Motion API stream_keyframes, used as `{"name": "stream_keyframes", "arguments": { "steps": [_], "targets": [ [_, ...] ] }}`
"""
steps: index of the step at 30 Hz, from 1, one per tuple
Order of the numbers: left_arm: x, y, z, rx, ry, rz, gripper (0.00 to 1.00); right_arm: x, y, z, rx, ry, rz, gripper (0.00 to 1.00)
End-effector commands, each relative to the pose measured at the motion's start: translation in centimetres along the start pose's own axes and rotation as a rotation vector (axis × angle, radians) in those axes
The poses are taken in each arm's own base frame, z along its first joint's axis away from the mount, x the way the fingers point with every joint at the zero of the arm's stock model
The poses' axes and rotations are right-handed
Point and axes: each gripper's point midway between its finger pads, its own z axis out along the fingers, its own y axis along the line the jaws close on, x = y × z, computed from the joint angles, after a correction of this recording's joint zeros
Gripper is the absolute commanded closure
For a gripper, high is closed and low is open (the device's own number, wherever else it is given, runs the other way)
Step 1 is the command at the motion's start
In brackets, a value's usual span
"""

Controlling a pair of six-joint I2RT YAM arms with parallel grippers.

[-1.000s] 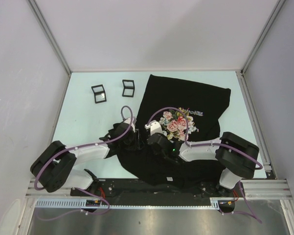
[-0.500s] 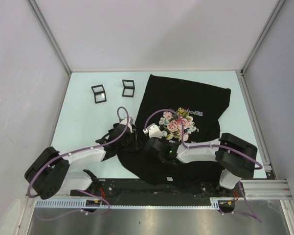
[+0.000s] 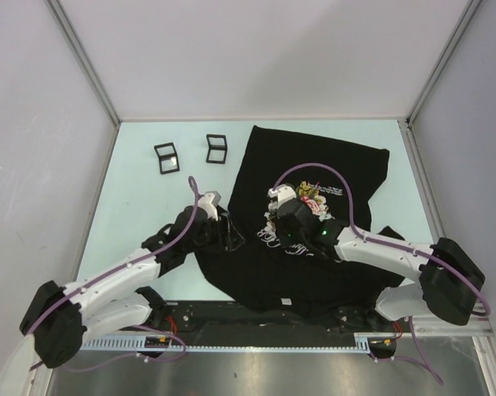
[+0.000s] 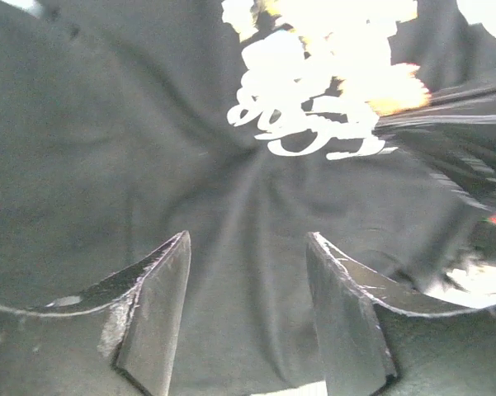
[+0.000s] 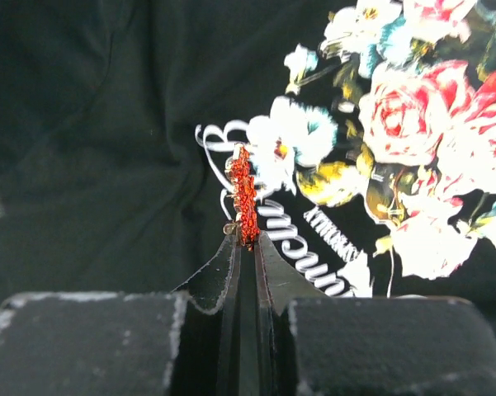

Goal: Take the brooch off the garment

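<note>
The garment is a black T-shirt lying flat on the table, printed with roses above white cursive lettering. My right gripper is shut on a small red beaded brooch, which stands edge-up from the fingertips above the lettering. In the top view the right gripper hovers over the print, and the brooch is too small to see there. My left gripper is at the shirt's left edge. Its fingers are open, with bare black cloth between them.
Two small black open frames stand on the pale table at the back left. Grey walls close in the table on three sides. A metal rail runs along the near edge by the arm bases.
My right gripper has moved back and to the right, over the printed bouquet, with its elbow swung out right. My left arm has risen, its gripper staying at the shirt's left edge.
</note>
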Motion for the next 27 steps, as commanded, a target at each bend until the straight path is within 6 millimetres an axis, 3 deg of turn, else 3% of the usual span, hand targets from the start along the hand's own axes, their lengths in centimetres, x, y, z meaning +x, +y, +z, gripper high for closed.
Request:
{"name": "stream_keyframes", "arguments": {
  "steps": [1,4,5,7,8,12,15,17,18,19,23,27],
  "targets": [
    [-1.8,-3.0,-2.3,0.117,-0.029,0.014,0.36,2.1,0.8,-1.4,-0.104,0.086,-0.015,1.0],
    [-1.6,-4.2,-2.6,0.19,-0.028,-0.035,0.34,1.4,1.3,-2.4,-0.17,0.05,0.039,1.0],
    [-1.4,-4.1,-2.5,0.19,-0.022,-0.089,0.34,1.2,2.9,-2.9,-0.269,0.048,0.052,1.0],
    [-1.0,-3.8,-2.1,0.218,-0.032,-0.14,0.38,1.3,4.2,-3.3,-0.364,0.056,0.063,1.0],
    [-1.2,-3.9,-2.1,0.233,-0.048,-0.17,0.39,1.5,5.9,-4.0,-0.479,0.076,0.056,1.0],
    [-3.1,-4.4,-3.0,0.29,-0.161,-0.107,0.32,1.8,8.0,-5.6,-0.648,0.1,0.038,1.0],
    [-3.9,-6.0,-3.7,0.383,-0.176,-0.021,0.25,1.2,8.4,-7.2,-0.764,0.101,0.039,1.0],
    [-3.3,-7.6,-4.5,0.502,-0.117,0.062,0.22,0.9,8.6,-8.1,-0.842,0.109,0.055,1.0],
    [-3.5,-8.2,-4.9,0.528,-0.096,0.089,0.22,0.3,7.7,-8.0,-0.844,0.102,0.081,1.0],
    [-3.2,-8.1,-4.7,0.538,-0.063,0.105,0.21,0.2,7.8,-8.3,-0.866,0.102,0.086,1.0],
    [-1.4,-10.0,-6.2,0.729,0.08,0.176,0.25,0.1,8.7,-9.5,-0.972,0.106,0.07,1.0],
    [-0.9,-11.7,-7.8,0.889,0.104,0.186,0.31,0.6,9.5,-9.8,-0.991,0.109,0.032,1.0]
  ]
}}
